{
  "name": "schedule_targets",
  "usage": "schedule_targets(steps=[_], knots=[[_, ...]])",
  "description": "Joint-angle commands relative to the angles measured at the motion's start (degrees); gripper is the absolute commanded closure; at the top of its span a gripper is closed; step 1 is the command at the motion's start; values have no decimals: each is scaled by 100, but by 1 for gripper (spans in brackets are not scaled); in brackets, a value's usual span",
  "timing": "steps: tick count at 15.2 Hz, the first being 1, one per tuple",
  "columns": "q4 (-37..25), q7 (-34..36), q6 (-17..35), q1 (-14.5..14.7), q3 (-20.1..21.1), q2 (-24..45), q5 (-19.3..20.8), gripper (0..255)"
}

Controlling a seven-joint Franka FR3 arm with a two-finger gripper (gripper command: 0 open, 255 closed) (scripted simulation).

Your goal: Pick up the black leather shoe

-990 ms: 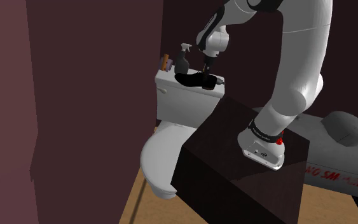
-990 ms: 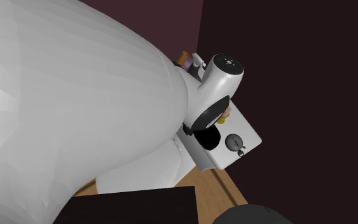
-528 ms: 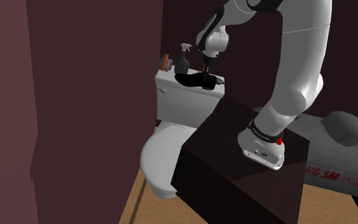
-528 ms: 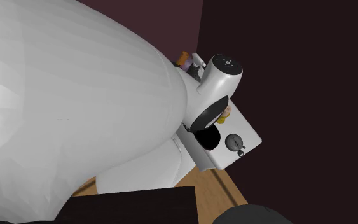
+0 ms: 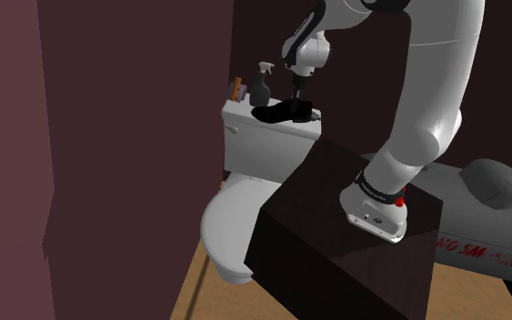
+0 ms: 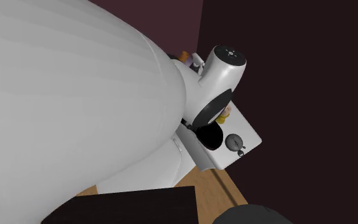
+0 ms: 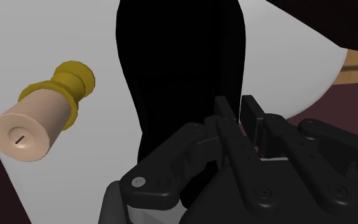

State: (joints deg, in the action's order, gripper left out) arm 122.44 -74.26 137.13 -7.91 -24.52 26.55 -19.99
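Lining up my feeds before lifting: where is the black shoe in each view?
Shoulder view: black shoe atop the white toilet tank.
Second exterior view: likely the black patch under the white wrist, on the tank.
Wrist view: black shape ahead of the gripper, over the tank.
Shared landmark: the white toilet tank.

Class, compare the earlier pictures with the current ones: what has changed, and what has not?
The tool, shut on the black shoe, has risen a little, lifting the shoe slightly from the white toilet tank. The dark spray bottle and the tank stayed put.
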Motion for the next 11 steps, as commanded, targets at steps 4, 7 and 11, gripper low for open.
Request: schedule_targets(steps=[4,7,11], knots=[[37,151,-269,104,-149,-342,225,255],[36,244,-439,161,-226,-534,359,255],[28,311,-564,197,-276,-669,455,255]])
